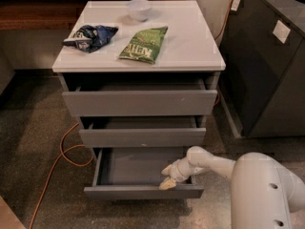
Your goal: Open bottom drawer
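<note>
The bottom drawer (143, 192) of the white-topped cabinet (190, 46) stands pulled out, and its shallow gray tray (136, 166) shows inside. The top drawer (139, 102) and middle drawer (142, 137) stick out only a little. My gripper (167, 177) comes in from the right on a white arm (214, 163). It sits at the right part of the bottom drawer, just behind its front panel, with the tan fingertips at the panel's top edge.
On the cabinet top lie a dark blue snack bag (90, 36), a green chip bag (144, 44) and a white bowl (139, 8). An orange cable (57, 159) runs over the floor at the left. A dark gray cabinet (269, 66) stands at the right.
</note>
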Controlling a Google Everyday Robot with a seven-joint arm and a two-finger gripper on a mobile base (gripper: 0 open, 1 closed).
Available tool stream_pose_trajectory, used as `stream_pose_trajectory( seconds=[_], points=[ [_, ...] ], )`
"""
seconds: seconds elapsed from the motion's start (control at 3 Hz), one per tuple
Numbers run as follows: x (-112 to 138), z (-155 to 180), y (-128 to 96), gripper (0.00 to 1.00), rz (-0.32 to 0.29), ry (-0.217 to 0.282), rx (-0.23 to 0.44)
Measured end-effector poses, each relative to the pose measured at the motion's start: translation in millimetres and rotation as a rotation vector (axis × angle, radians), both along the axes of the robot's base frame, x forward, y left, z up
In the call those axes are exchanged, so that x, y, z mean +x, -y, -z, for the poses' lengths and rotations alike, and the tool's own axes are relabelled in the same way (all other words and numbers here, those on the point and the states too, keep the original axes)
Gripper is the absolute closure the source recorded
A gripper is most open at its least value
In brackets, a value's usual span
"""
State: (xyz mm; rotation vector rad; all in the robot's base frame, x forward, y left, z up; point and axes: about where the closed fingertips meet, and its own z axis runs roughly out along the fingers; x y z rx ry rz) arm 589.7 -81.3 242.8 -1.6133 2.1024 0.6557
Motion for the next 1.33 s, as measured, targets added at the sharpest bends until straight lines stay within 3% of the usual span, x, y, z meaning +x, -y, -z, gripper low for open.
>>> stream_pose_trajectory(
  seconds=[0.33,0.67,1.33],
  points=[
    [19,4,11,0.72,0.044,0.013,-0.010],
    [29,12,16,0.95,0.060,0.020,-0.033],
    [38,41,16,1.00,0.076,0.018,-0.068]
  ],
)
